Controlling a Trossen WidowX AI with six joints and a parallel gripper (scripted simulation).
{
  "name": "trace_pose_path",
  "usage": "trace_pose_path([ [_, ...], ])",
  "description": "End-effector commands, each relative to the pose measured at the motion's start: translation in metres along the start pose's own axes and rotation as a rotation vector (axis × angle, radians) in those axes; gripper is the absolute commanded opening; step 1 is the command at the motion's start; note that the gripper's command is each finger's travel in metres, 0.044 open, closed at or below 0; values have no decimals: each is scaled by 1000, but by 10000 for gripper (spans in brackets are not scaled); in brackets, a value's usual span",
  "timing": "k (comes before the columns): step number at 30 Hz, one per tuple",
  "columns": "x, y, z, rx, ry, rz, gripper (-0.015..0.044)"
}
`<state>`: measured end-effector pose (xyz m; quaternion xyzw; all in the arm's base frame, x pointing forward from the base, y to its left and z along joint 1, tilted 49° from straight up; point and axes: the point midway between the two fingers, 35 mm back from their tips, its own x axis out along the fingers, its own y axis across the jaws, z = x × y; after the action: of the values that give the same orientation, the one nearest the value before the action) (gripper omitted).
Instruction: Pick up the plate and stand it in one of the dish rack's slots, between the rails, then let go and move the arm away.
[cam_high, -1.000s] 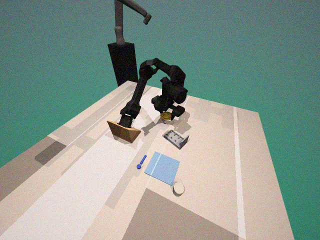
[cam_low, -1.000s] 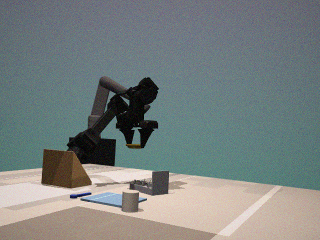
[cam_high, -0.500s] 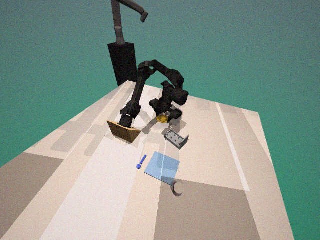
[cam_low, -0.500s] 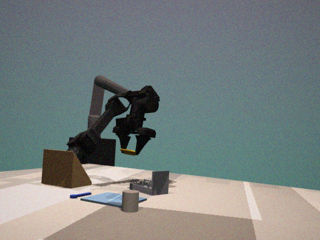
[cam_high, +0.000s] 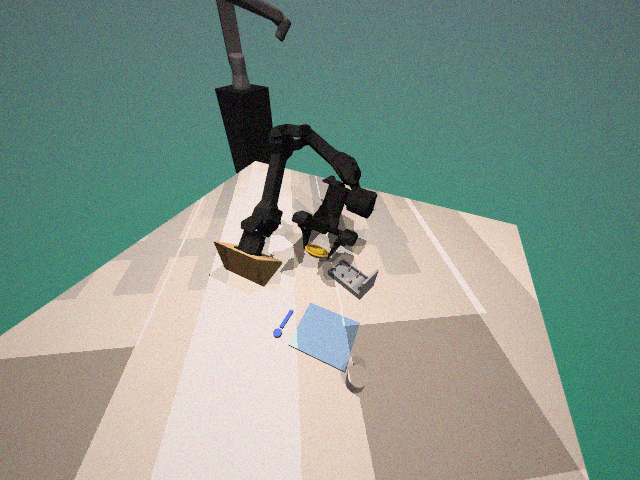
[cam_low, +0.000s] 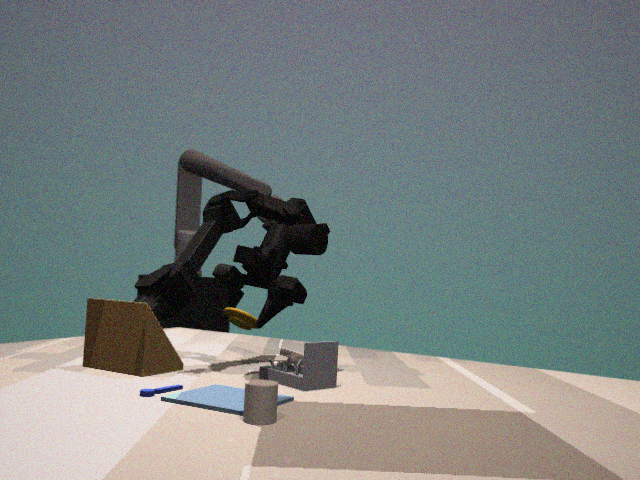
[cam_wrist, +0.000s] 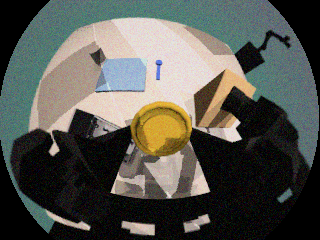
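My gripper is shut on the yellow plate, with a finger at each side of its rim. The plate is held in the air, tilted, its right side lower in the exterior view; it is not upright. The grey dish rack stands on the table with a tall panel at one end and small rails inside. The plate is above and to the left of the rack in the top and exterior views, apart from it. In the wrist view the fingers partly hide the rack.
A brown wedge-shaped block stands by the arm's base. A blue spoon lies beside a flat blue square. A grey cylinder stands at the square's corner.
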<state>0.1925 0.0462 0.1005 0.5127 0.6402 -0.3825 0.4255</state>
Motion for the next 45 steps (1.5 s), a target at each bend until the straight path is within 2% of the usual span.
trace_pose_path([
  [1, 6, -1, 3, -45, -74, 12, 0],
  [22, 30, 14, 8, -341, -495, 177, 0],
  [45, 27, 32, -12, -552, -830, 530, 0],
])
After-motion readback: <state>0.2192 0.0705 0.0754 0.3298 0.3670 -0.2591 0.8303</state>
